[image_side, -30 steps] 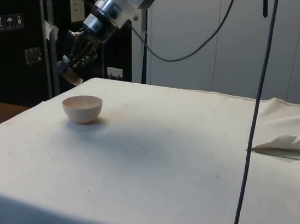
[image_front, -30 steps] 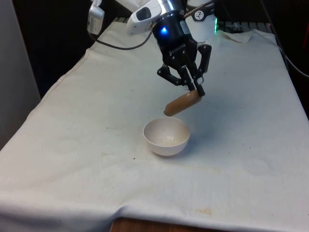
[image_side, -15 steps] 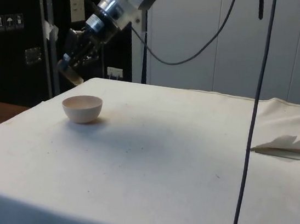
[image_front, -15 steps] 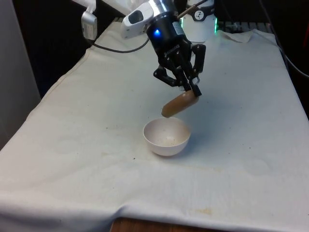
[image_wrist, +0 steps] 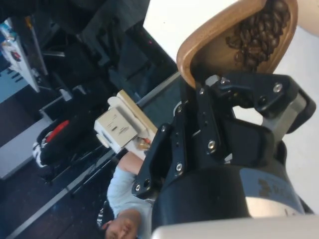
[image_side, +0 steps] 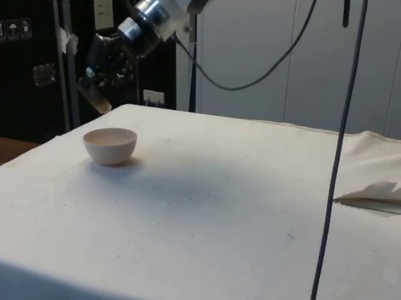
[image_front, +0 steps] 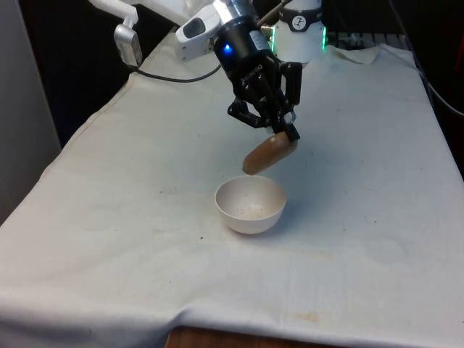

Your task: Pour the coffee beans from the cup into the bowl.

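A brown cup (image_front: 268, 154) hangs tilted just above the far rim of a white bowl (image_front: 250, 204), its mouth turned up towards the gripper. My gripper (image_front: 284, 135) is shut on the cup's rim. In the wrist view the cup (image_wrist: 209, 50) holds dark coffee beans (image_wrist: 256, 32) lying against its lower wall, with my gripper (image_wrist: 219, 87) clamped on the edge. From the side, the cup (image_side: 93, 100) and gripper (image_side: 94, 86) sit up and left of the bowl (image_side: 109, 145).
The bowl stands on the white cloth (image_front: 130, 217) near the table's middle. Crumpled white cloth (image_side: 394, 196) lies at the side view's right, and a black cable (image_side: 336, 175) hangs in front. A person's light sleeve (image_wrist: 127, 186) is seen past the table edge.
The wrist has turned and shifted slightly towards the front view's left and upward, carrying the cup with it. The bowl has not moved.
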Robot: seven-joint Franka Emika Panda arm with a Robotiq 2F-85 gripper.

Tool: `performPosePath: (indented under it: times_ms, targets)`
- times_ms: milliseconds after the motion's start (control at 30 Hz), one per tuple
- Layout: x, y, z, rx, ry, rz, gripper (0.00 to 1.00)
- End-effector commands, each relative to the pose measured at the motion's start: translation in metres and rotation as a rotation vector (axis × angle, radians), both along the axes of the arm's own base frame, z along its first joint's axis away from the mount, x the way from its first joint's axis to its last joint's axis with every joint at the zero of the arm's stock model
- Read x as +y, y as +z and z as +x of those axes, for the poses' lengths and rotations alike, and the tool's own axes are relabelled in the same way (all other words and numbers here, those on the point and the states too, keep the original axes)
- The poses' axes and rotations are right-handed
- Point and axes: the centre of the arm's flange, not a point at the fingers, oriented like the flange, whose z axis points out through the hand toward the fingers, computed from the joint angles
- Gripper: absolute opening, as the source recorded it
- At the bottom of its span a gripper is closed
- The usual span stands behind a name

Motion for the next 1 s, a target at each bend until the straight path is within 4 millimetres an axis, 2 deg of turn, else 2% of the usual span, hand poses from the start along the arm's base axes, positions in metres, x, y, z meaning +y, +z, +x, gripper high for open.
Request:
performPosePath:
  times_ms: [0,967]
  targets:
    - [-0.001,0.000,0.000,-0.001,-0.002,0.006,0.00]
    - [-0.011,-0.006,-0.004,0.023,-0.088,0.223,0.00]
